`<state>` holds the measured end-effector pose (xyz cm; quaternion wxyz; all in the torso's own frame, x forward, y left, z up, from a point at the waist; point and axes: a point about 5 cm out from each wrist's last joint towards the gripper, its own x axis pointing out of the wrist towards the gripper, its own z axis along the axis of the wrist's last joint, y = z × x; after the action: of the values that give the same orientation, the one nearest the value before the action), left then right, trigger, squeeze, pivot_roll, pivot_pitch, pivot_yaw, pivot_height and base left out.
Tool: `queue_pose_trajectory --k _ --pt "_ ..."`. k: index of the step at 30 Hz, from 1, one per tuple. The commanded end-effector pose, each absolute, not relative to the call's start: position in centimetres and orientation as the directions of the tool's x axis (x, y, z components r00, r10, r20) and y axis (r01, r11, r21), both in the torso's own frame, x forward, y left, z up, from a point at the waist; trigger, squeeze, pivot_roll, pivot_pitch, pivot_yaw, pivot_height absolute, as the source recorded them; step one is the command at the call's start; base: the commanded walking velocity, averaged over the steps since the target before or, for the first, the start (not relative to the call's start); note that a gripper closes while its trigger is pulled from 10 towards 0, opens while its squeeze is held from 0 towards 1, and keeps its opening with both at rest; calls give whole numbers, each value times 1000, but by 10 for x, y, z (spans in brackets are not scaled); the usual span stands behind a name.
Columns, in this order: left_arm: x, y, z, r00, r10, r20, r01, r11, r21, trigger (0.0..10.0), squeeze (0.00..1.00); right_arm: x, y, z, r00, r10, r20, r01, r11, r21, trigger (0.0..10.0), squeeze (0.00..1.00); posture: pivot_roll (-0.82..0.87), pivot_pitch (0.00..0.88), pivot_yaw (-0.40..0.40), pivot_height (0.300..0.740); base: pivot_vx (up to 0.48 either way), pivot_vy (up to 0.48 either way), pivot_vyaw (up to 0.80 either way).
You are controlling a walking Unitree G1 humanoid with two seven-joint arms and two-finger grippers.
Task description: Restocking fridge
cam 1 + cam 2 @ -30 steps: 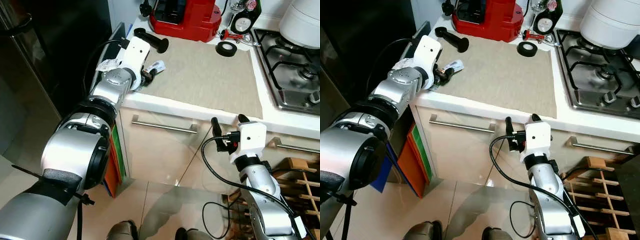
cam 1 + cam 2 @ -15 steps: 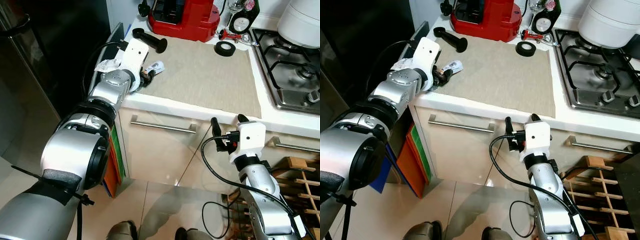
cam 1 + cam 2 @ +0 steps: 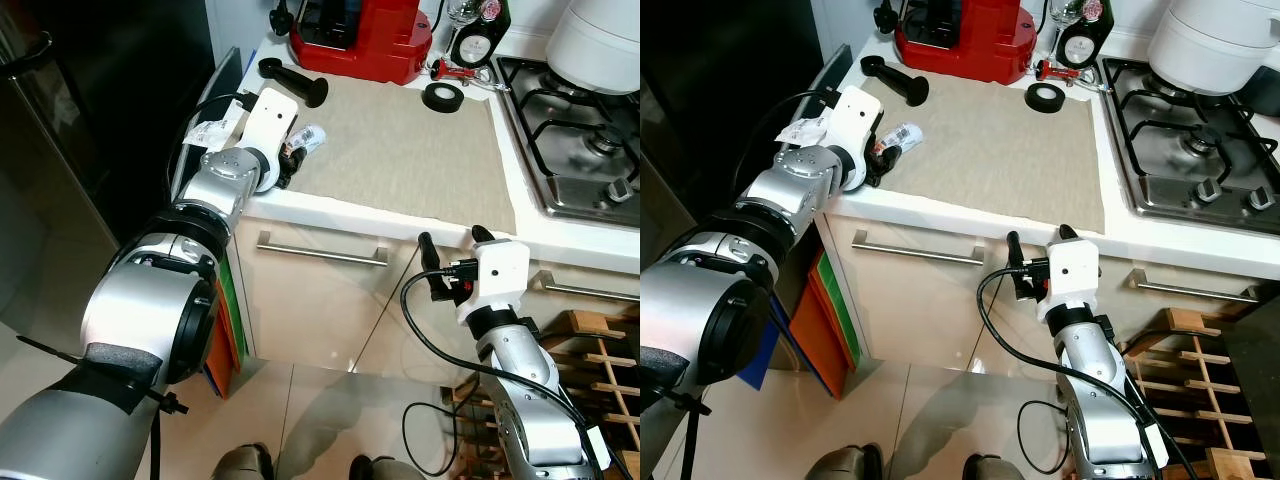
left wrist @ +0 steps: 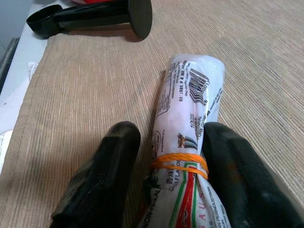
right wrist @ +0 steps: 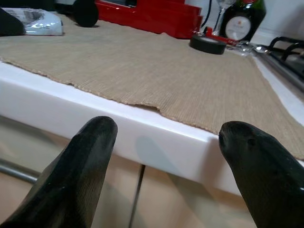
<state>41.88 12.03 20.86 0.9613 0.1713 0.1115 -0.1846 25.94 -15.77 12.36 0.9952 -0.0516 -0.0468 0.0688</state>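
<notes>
White printed packet [image 4: 187, 142] (orange band) held in left gripper [image 4: 168, 183] jaws; right gripper [image 5: 171, 156] wide.

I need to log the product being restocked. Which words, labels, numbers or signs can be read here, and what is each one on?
"SAUS": partial red lettering on the plastic-wrapped packet between the left gripper fingers; the rest is cut off.
Barcode and small print on the same packet: too small to read.
Round label on the dark bottle at the back of the counter: too blurred to read.
White tag on the left arm: unreadable.
</notes>
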Motion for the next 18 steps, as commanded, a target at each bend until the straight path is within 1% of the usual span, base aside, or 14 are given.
queue_pose_trajectory --k 1,4,9,10,12,14,16,18 --pt "412 131 180 879 -274 -390 396 875 278 0 0 260 -159 131 983 154 103 -143 984 -104 10000 0 9 90 -63 740 0 0 0" --pt "413 131 182 888 -271 -372 383 884 269 0 0 260 -159 131 982 158 103 -148 984 -104 10000 0 4 90 -65 740 0 0 0" --pt "420 127 208 931 -284 -228 336 912 236 0 0 259 -157 130 982 163 98 -153 983 -100 10000 0 3 93 -67 740 0 0 0" --pt "420 127 208 931 -284 -228 336 912 236 0 0 259 -157 130 982 163 98 -153 983 -100 10000 0 3 93 -67 740 0 0 0" --pt "423 129 231 958 -271 -94 286 931 228 0 0 259 -157 129 982 165 93 -156 983 -94 10000 0 10 96 -66 740 0 0 0" --pt "424 129 238 960 -276 -47 280 935 220 0 0 260 -156 128 982 165 91 -157 983 -92 10000 0 14 97 -65 740 0 0 0" --pt "423 127 246 955 -295 20 287 942 172 0 0 260 -156 127 982 165 88 -157 983 -90 10000 0 19 97 -66 740 0 0 0" --pt "423 126 249 950 -307 49 296 942 155 0 0 260 -155 126 982 166 86 -158 983 -90 10000 0 21 98 -66 740 0 0 0"
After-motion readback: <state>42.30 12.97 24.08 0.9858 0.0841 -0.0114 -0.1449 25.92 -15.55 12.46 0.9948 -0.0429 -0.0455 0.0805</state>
